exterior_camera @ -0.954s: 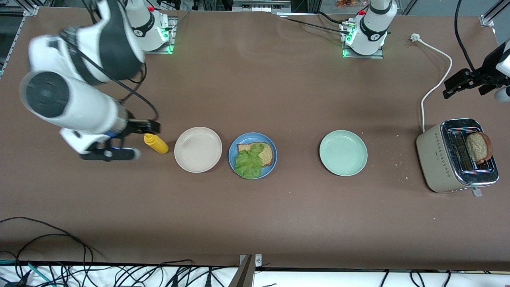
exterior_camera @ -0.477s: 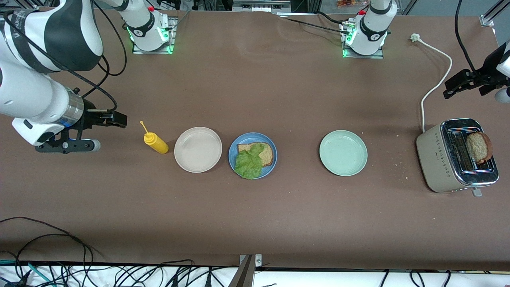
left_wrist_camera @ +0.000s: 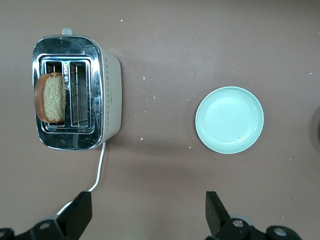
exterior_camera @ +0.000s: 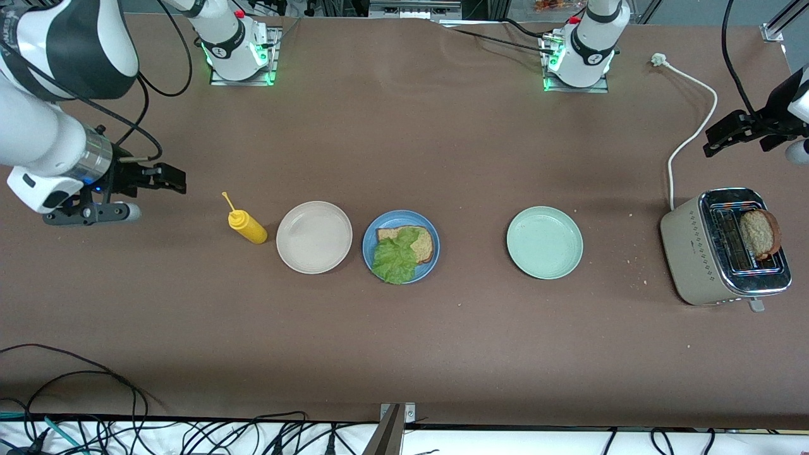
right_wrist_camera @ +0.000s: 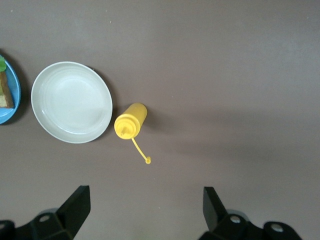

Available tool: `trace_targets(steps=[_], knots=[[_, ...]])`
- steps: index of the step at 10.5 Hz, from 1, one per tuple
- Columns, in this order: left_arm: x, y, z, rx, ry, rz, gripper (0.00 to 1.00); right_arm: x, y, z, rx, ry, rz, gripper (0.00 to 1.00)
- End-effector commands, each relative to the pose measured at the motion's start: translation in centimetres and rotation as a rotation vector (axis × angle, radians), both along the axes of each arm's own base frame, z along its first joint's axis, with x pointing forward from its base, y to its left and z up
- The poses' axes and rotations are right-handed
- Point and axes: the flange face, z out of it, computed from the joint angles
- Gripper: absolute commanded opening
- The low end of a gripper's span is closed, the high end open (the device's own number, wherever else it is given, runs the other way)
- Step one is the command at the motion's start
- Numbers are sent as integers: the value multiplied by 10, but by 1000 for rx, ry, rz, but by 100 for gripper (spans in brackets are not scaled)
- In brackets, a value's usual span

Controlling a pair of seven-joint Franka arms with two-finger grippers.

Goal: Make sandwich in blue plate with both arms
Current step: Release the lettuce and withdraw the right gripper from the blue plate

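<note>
The round medium-blue plate (exterior_camera: 401, 246) is sitting mid-table between the round beige plate (exterior_camera: 314, 237) and the round pale green plate (exterior_camera: 544, 242). It is carrying one square brown wholegrain bread slice (exterior_camera: 418, 242) with the crinkled green lettuce leaf (exterior_camera: 396, 258) lying on top, so the sandwich is reading as half built: base and filling in, top slice missing.

The second brown slice (exterior_camera: 760, 233) is standing upright in a slot of the beige-and-chrome toaster (exterior_camera: 701, 249) at the left arm's end, probably the source of the top piece.

The left gripper (left_wrist_camera: 149, 212) is hovering over the table beside the toaster's white cord, fingers spread wide, holding nothing; likely staged for the toast.

The right gripper (right_wrist_camera: 145, 207) is hanging over bare table near the yellow squeeze bottle (exterior_camera: 248, 227), fingers spread and empty; this arm is drawing back from the bottle.
</note>
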Motion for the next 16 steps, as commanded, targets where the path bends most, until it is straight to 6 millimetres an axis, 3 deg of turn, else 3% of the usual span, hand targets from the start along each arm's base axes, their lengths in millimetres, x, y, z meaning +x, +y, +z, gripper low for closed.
trace_targets(steps=[1, 6, 11, 13, 16], knots=[[2, 2, 3, 16, 8, -3, 100, -29, -18, 6, -6, -2, 6, 100], [4, 9, 0, 14, 12, 6, 100, -37, -25, 7, -5, 6, -9, 100], [5, 15, -2, -12, 13, 20, 100, -31, -30, 5, -9, -19, -25, 100], [5, 17, -2, -12, 13, 21, 100, -30, -28, 12, -50, -32, -56, 100], [5, 17, -2, -12, 13, 21, 100, -31, -40, 68, -48, -50, -88, 100]])
